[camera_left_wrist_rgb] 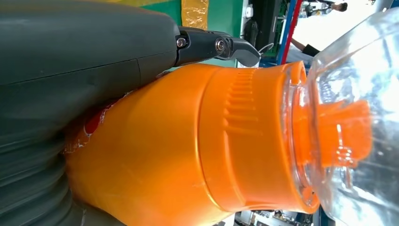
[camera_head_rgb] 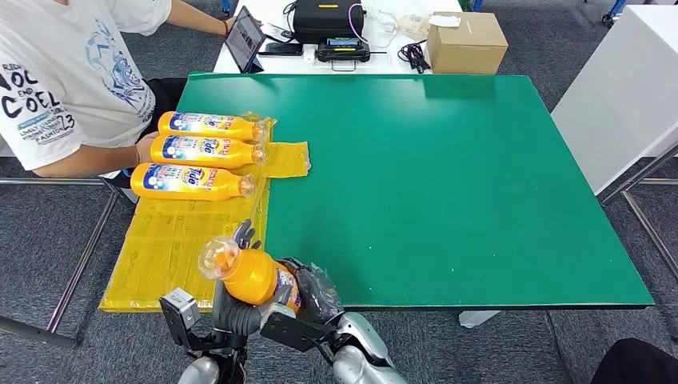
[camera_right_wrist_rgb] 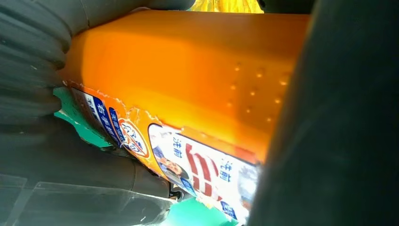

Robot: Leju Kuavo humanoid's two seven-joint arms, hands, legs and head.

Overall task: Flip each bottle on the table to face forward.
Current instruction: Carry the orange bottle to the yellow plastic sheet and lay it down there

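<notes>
The right hand [camera_head_rgb: 308,300] wraps its fingers round one orange bottle [camera_head_rgb: 252,276], the left hand open against it, at the desk's [camera_head_rgb: 448,184] seven o'clock edge.

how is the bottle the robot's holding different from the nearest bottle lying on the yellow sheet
The held bottle is off the table, gripped by the right hand; the nearest lying bottle rests flat on the yellow sheet. The held one tilts cap-up toward the camera; the lying one points its cap right, label showing. Both are orange with clear caps.
</notes>
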